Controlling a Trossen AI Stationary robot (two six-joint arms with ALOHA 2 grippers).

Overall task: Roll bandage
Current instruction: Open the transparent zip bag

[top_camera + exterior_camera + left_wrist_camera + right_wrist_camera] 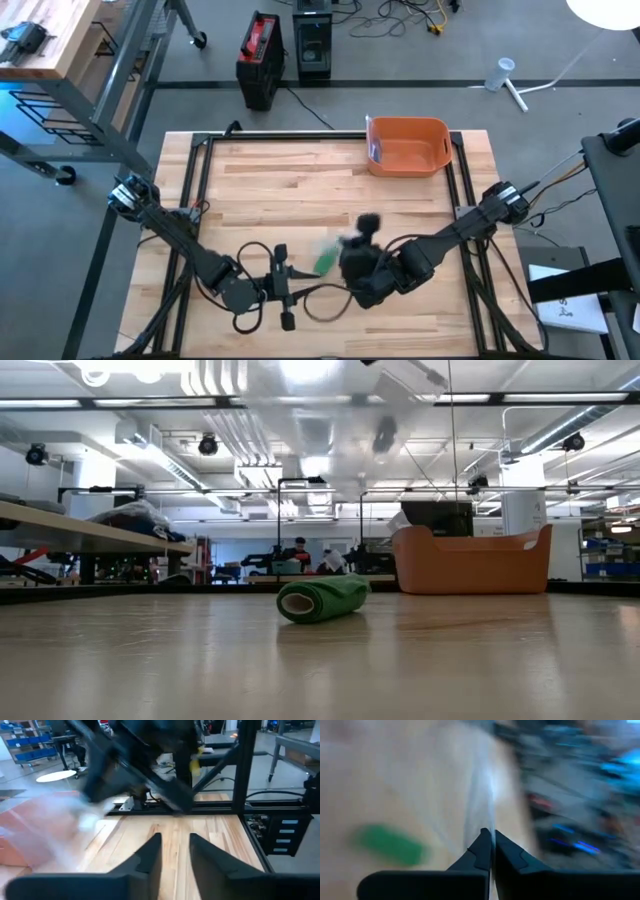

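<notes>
while the green bandage roll lies on its side on the wooden table, near its middle front, the right gripper hovers just beside it with fingers pressed together, holding a thin, clear plastic film. the left gripper, a little to the left, stands slightly parted and empty. an orange bin sits at the far edge.

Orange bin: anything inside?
High view shows the orange bin with a small pale item against its left wall, kind unclear. Low view shows only its outer wall; the inside is hidden.
</notes>
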